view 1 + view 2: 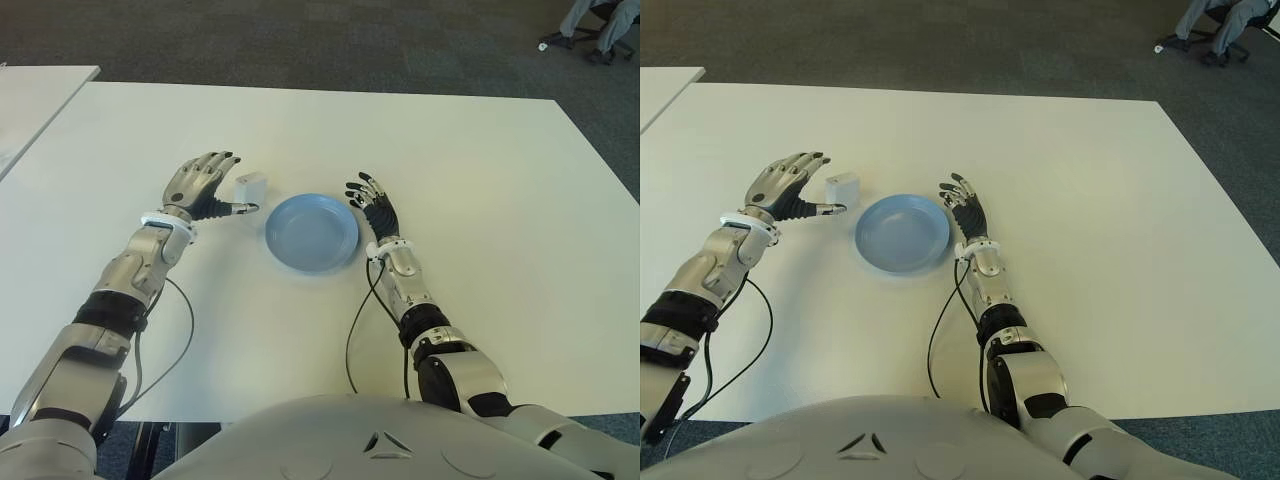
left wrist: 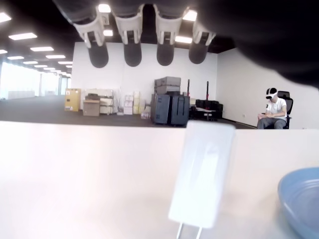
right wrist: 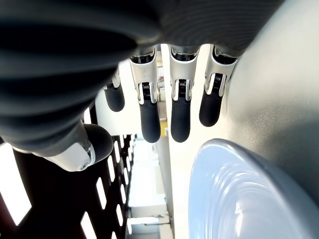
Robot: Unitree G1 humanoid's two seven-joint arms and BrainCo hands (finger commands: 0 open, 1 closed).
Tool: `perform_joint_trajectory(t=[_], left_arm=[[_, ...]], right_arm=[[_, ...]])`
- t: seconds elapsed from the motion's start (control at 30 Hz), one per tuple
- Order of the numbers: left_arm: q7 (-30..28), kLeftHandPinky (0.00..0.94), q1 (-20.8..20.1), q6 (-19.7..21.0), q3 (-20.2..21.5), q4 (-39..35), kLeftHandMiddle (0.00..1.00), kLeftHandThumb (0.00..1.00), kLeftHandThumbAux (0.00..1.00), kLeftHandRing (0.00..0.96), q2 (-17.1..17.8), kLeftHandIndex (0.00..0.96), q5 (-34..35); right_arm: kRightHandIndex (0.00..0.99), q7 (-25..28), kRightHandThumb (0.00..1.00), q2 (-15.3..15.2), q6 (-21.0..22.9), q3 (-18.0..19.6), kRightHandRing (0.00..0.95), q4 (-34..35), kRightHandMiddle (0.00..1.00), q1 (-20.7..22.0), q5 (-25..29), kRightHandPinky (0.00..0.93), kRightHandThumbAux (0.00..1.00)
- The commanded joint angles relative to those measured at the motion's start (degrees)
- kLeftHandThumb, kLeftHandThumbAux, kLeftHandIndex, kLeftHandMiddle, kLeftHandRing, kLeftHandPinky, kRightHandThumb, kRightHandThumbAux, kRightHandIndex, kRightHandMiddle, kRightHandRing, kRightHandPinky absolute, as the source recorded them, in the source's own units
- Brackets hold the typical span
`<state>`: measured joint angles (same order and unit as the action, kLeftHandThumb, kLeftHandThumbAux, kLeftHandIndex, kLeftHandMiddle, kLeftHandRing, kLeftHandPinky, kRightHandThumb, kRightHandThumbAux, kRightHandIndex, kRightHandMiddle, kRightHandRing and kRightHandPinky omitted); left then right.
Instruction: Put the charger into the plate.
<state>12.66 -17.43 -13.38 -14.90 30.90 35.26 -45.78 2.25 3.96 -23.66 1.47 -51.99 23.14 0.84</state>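
Charger (image 1: 250, 186): small white block with prongs, lying untouched beside the open, empty left hand (image 1: 203, 186).

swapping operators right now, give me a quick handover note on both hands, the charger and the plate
Left hand: open, holds nothing, just left of the charger, thumb reaching across its near side.
Right hand: open, idle, at the right edge of the plate.
Charger: white, on the table between the left hand and the blue plate, outside it.
Done: nothing yet, plate empty.
Left: grasp the charger, place it in the plate.
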Motion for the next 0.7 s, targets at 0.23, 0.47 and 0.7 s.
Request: perform_joint_trajectory(t=[0.23,0.47,0.7], left_arm=[[0.69,0.007,-2.54,-2.47,-0.2,8.24,0.0,0.355,0.313,0.0,-1.35,0.0,3.56],[1.59,0.074,-3.41,-2.34,-0.16,13.06,0.03,0.381,0.372,0.025,-3.68,0.0,6.26],[3.66,0.096,-4.93,-2.24,-0.27,19.22,0.067,0.426,0.404,0.068,-6.08,0.002,8.08]], right_arm=[[0.115,0.1,0.0,-0.31,1.85,0.27,0.261,-1.81,0.283,-1.69,-0.08,0.237,0.536],[0.116,0.32,0.0,-0.42,1.83,0.28,0.263,-1.84,0.284,-1.68,-0.05,0.24,0.534],[0.117,0.54,0.0,-0.45,1.63,0.36,0.267,-2.09,0.287,-1.64,0.04,0.244,0.534]])
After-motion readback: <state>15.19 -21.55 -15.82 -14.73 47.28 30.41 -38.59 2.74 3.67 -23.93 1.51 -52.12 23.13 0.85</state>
